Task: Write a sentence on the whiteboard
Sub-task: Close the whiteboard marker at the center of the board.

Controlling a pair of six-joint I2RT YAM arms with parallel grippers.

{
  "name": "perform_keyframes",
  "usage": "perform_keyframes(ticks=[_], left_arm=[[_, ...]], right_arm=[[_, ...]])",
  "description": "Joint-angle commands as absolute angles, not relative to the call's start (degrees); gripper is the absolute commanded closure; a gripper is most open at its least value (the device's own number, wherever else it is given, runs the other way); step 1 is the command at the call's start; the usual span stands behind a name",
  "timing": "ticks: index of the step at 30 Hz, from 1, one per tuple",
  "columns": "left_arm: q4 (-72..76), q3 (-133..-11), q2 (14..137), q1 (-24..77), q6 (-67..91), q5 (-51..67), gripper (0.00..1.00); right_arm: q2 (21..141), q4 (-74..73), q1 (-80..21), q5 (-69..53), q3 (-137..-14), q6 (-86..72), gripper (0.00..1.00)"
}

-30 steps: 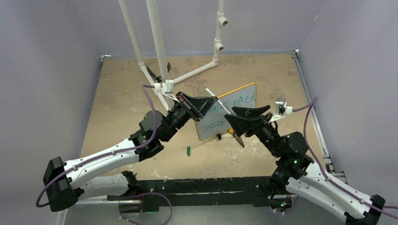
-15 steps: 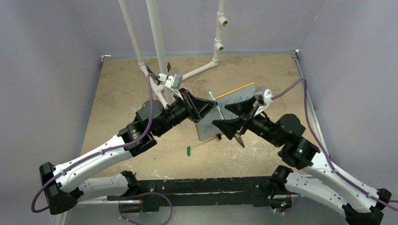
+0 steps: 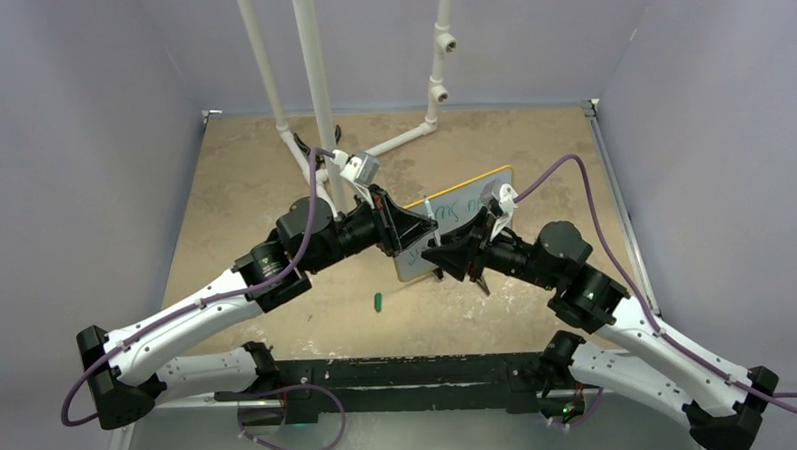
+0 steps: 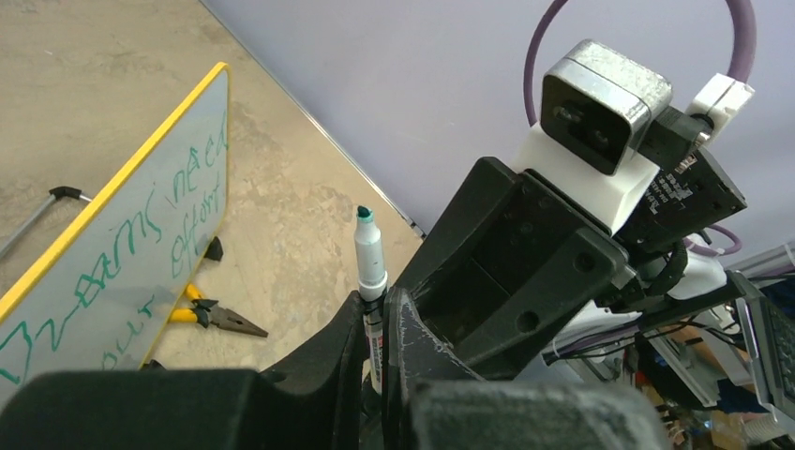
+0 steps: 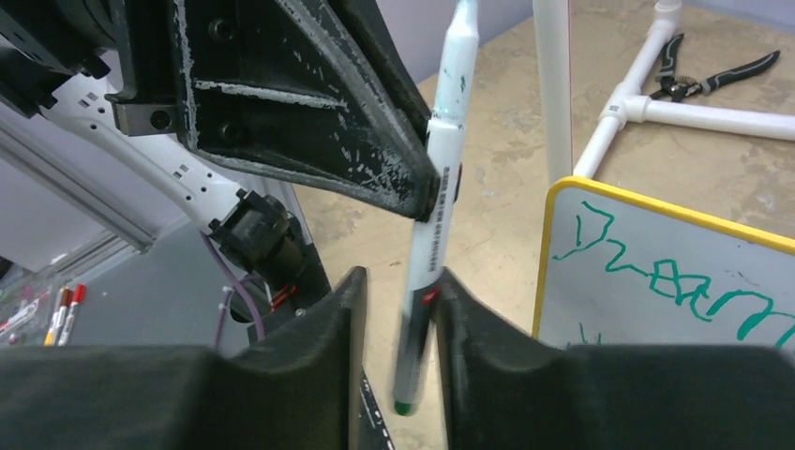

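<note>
The whiteboard [image 3: 466,200] with its yellow rim stands tilted on the table behind both grippers. Green lettering, the sentence [image 4: 141,246], begins "Dreams" [image 5: 656,277]. My left gripper [image 4: 375,305] is shut on a white marker [image 4: 368,255] at mid-barrel, green tip pointing up. From the right, my right gripper [image 5: 398,281] stands open around the marker's [image 5: 431,225] rear end. The barrel rests against one of its fingers, with a gap to the other. In the top view the two grippers meet [image 3: 432,234] in front of the board.
A green cap [image 3: 377,302] lies on the table in front of the board. Yellow-handled pliers [image 4: 214,315] lie by the board's foot. A white pipe frame [image 3: 315,88] rises at the back, with dark pliers [image 5: 717,70] beside it. Purple walls enclose the table.
My right gripper swung left to the left gripper and its jaws narrowed around the marker's rear end. The left arm moved the marker slightly toward the front of the table.
</note>
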State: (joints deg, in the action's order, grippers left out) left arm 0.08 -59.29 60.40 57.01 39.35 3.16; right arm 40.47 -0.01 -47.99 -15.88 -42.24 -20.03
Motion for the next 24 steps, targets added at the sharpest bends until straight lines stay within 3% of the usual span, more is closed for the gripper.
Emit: perform_keyframes(ticks=[1, 4, 5, 9, 11, 16, 19, 24], left_arm=[[0.64, -60.13, 59.22, 56.70, 38.30, 5.22, 1.00], [0.26, -60.05, 59.41, 56.69, 38.29, 5.62, 1.00], [-0.90, -60.03, 59.49, 56.69, 38.12, 5.08, 1.00], [-7.47, -58.67, 59.19, 56.74, 36.78, 0.39, 0.64], [-9.75, -56.31, 58.26, 56.71, 35.69, -1.87, 0.58], [-14.12, -45.78, 54.00, 56.69, 37.63, -7.48, 0.56], [-13.73, -38.24, 51.32, 56.69, 42.93, -10.41, 0.62], [-12.71, -31.42, 55.11, 56.78, 48.61, -13.40, 0.63]], right_arm=[[39.32, 3.67, -47.99, -16.30, -42.65, -20.90, 0.75], [39.45, 3.34, -47.99, -13.94, -42.25, -21.49, 1.00], [39.46, 3.12, -47.99, -12.89, -42.13, -21.73, 1.00], [38.15, 3.99, -47.99, -7.45, -40.80, -21.60, 1.00], [36.92, 4.24, -47.99, -6.08, -39.77, -21.85, 1.00], [33.22, 4.61, -48.03, -3.62, -36.82, -22.23, 1.00], [31.38, 4.78, -47.99, -2.83, -35.54, -22.24, 1.00], [31.08, 4.21, -48.03, -2.96, -34.21, -22.41, 1.00]])
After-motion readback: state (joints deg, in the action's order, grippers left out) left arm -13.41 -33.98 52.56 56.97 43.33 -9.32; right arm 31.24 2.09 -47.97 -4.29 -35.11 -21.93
